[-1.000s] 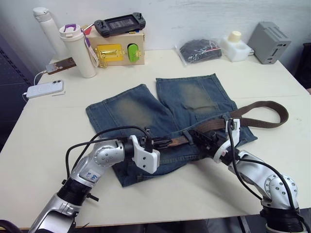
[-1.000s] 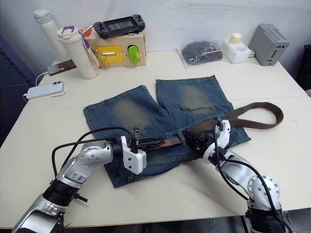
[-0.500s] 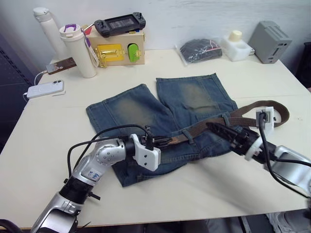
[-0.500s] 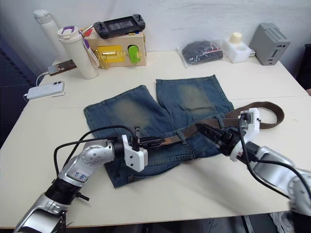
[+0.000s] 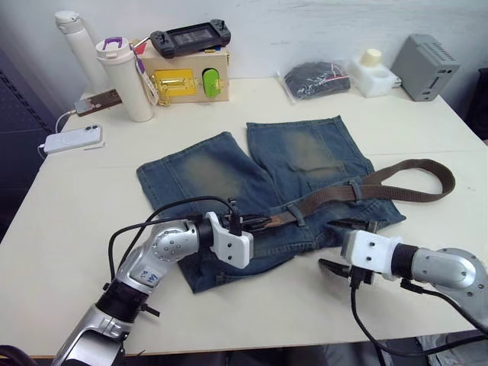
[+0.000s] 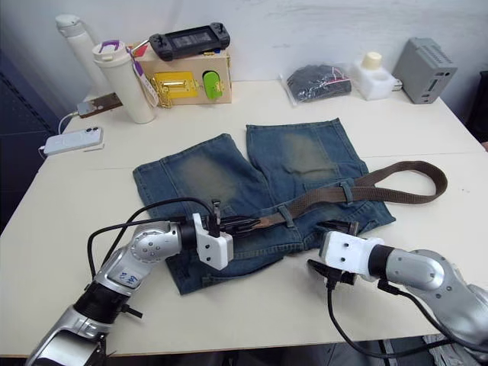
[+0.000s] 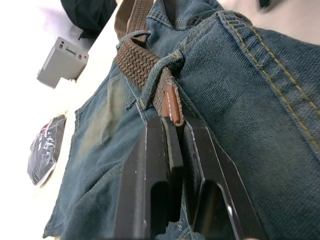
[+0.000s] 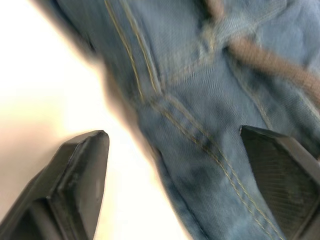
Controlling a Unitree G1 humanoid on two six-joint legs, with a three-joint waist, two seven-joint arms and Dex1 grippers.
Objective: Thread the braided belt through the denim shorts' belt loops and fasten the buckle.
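The denim shorts (image 5: 259, 179) lie flat mid-table, waistband toward me. The braided belt (image 5: 328, 197) runs across the waistband under two belt loops (image 5: 297, 216) (image 5: 353, 188) and curls back in a bend (image 5: 446, 179) at the right. My left gripper (image 5: 263, 223) is shut on the belt's brown leather tip (image 7: 171, 104), just past a loop (image 7: 161, 75). My right gripper (image 5: 341, 245) stands open at the waistband's near edge, its fingers (image 8: 82, 165) wide apart, one over denim and one over bare table. I cannot make out the buckle.
Along the table's far side stand a white bottle (image 5: 76, 46), a tumbler (image 5: 126, 80), a wooden box with a gold latch (image 5: 183, 80), a bagged black bundle (image 5: 314, 78), a white container (image 5: 371, 72) and a grey box (image 5: 433, 65). A phone (image 5: 72, 139) lies at the left.
My right gripper let go of the belt and opened, drew back to the right, then came down by the waistband's near edge. My left gripper kept its hold on the belt tip.
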